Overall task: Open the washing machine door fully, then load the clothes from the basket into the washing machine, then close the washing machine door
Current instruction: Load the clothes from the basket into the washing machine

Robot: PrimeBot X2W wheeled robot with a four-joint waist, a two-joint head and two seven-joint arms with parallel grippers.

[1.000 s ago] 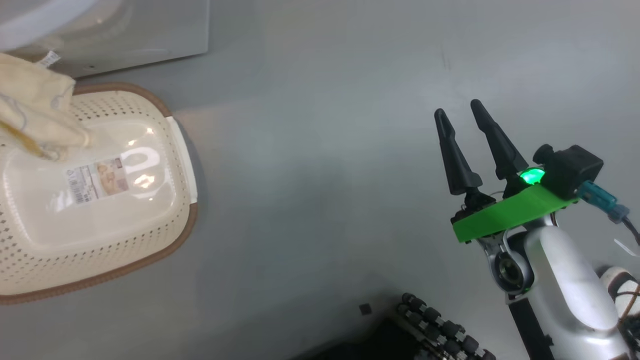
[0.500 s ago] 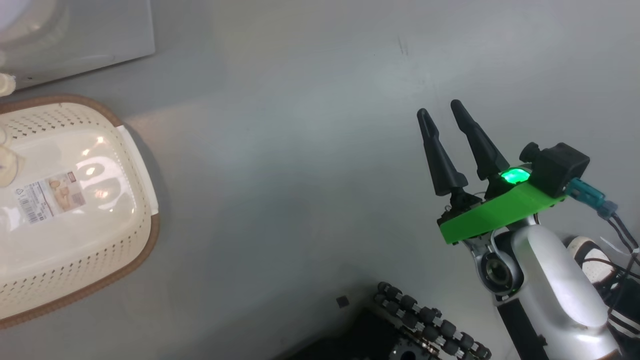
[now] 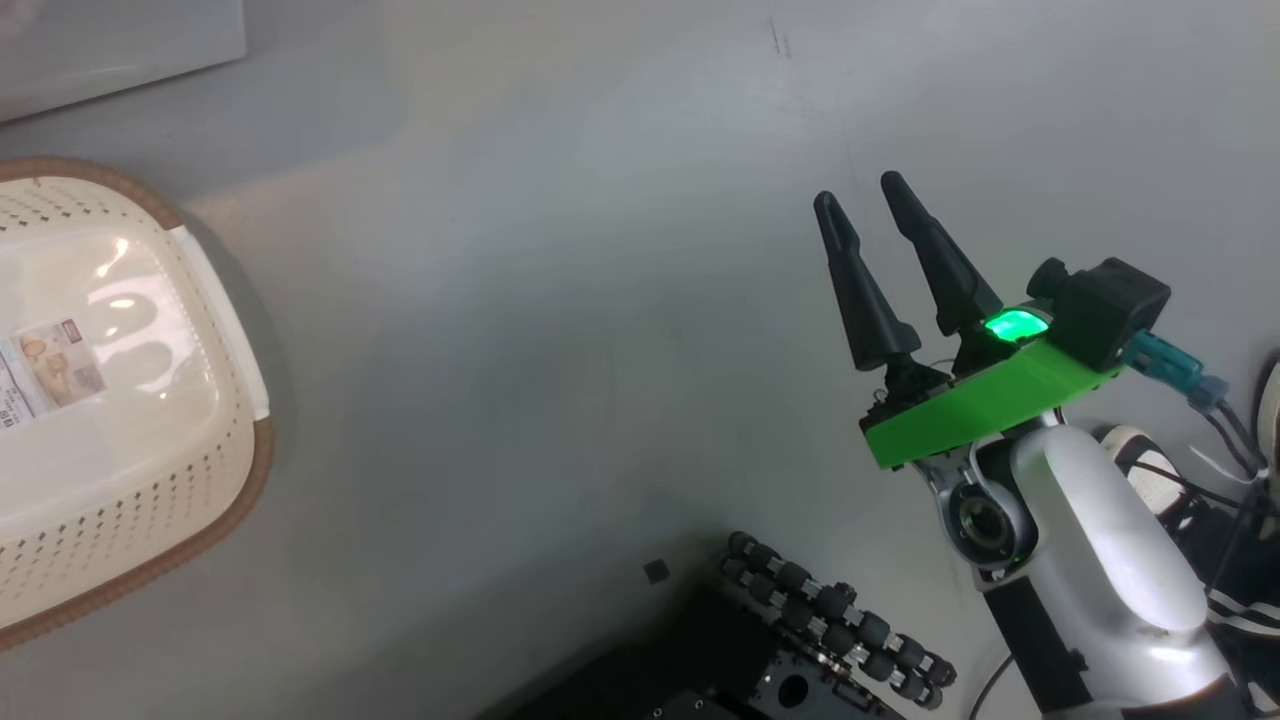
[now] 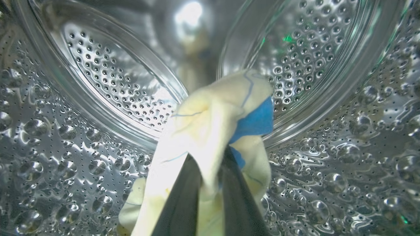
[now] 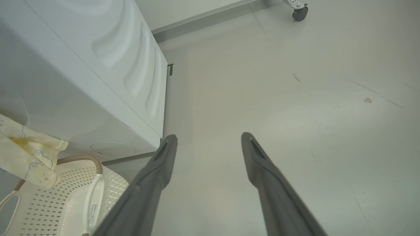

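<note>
**Carry done, release pending**

Closest to the robot's body, the right gripper [image 3: 857, 190] hangs over the bare floor [image 3: 560, 300]. Its two fingers are spread wide with nothing between them, just as they stood a second ago, and it takes no part in this step.

Beyond it to the left, the basket [image 3: 150, 525] sits on the floor, its label sticker [image 3: 40, 365] plain on a bare base. It lies further left in the head view than it did a second ago, but that is the camera swinging, not the basket sliding.

Behind it stands the washing machine [image 5: 82, 82]. In the right wrist view a fold of printed cream cloth [image 5: 26, 154] hangs before the machine's front, above the basket's rim. I cannot tell whether it is the tail of the carried piece or a separate one.

Farthest in, the left gripper [image 4: 210, 154] is inside the steel drum [image 4: 108, 88]. Its fingers are pinched nearly together on a cream garment [image 4: 210, 114] with a blue cuff [image 4: 254, 119], which bunches around them and droops below. A second ago such a garment dangled over the basket's left end in the head view.

The carry therefore looks finished. The fingers now need to part, and the arm must back out without dragging cloth along. Closing the door is not yet done.
</note>
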